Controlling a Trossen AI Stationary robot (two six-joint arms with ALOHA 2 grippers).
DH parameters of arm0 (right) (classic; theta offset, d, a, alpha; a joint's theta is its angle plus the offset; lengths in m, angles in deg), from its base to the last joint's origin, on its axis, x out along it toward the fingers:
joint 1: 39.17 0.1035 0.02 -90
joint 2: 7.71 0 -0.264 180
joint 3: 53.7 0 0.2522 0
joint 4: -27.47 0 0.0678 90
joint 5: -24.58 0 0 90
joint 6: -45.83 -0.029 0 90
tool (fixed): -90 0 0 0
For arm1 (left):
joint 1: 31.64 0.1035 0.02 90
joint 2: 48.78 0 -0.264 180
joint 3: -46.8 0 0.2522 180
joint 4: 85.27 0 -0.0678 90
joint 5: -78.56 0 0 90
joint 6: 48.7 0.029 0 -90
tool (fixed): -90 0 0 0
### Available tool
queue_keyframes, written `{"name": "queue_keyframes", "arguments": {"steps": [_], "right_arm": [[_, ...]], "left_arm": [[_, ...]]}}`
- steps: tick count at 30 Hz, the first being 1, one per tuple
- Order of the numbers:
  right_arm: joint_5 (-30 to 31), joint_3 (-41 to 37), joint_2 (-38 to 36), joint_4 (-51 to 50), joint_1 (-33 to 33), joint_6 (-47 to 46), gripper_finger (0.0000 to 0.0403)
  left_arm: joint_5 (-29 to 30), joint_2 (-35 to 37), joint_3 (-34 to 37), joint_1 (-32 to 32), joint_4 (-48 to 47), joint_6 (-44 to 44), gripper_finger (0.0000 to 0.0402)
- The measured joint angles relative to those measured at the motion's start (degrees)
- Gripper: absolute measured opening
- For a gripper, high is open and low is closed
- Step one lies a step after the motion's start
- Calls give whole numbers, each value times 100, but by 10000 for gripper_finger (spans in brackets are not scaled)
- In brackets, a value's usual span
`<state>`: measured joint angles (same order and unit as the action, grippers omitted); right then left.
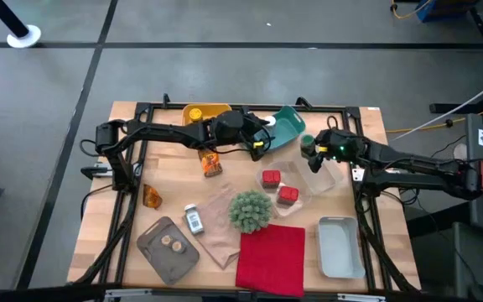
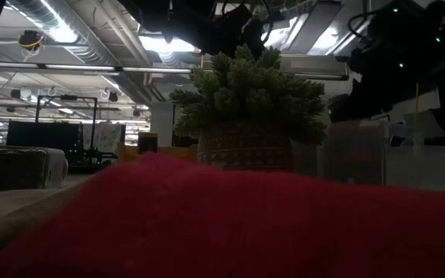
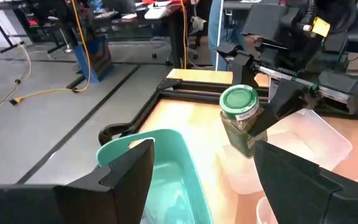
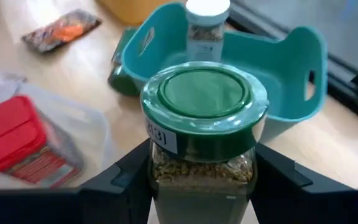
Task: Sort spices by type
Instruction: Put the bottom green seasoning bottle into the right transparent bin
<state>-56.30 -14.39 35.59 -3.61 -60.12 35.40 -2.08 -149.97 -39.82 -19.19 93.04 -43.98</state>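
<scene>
From above, the sorting is looking only partly done: two red tins (image 1: 278, 187) are sitting in a clear bin (image 1: 304, 180), a white-capped jar (image 1: 194, 220), foil packets (image 1: 212, 163) and brown discs (image 1: 171, 243) are still lying loose on the surface (image 1: 174, 180), and the low view is showing the plant ball (image 2: 247, 108) behind the red cloth (image 2: 230, 220). The left wrist view is showing the left end effector (image 3: 201, 168) hanging open and empty over the teal bin (image 3: 166, 168). The right wrist view is showing the right end effector (image 4: 202, 180) gripping a green-lidded jar (image 4: 202, 124) just beside that bin, probably about to place it.
</scene>
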Motion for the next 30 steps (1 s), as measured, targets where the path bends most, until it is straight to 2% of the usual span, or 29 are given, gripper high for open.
{"name": "queue_keyframes", "arguments": {"steps": [6,16,24,30], "right_arm": [[82,-778,-335,1028,0,-105,202],[155,-1962,-334,2773,-2,-114,203],[379,-2447,-334,3165,-2,-11,203],[390,-2469,-332,3222,-7,9,216]], "left_arm": [[0,2,0,0,3,-8,260],[0,2,0,0,7,12,260],[0,2,0,0,11,17,260],[0,2,0,0,11,17,260]]}}
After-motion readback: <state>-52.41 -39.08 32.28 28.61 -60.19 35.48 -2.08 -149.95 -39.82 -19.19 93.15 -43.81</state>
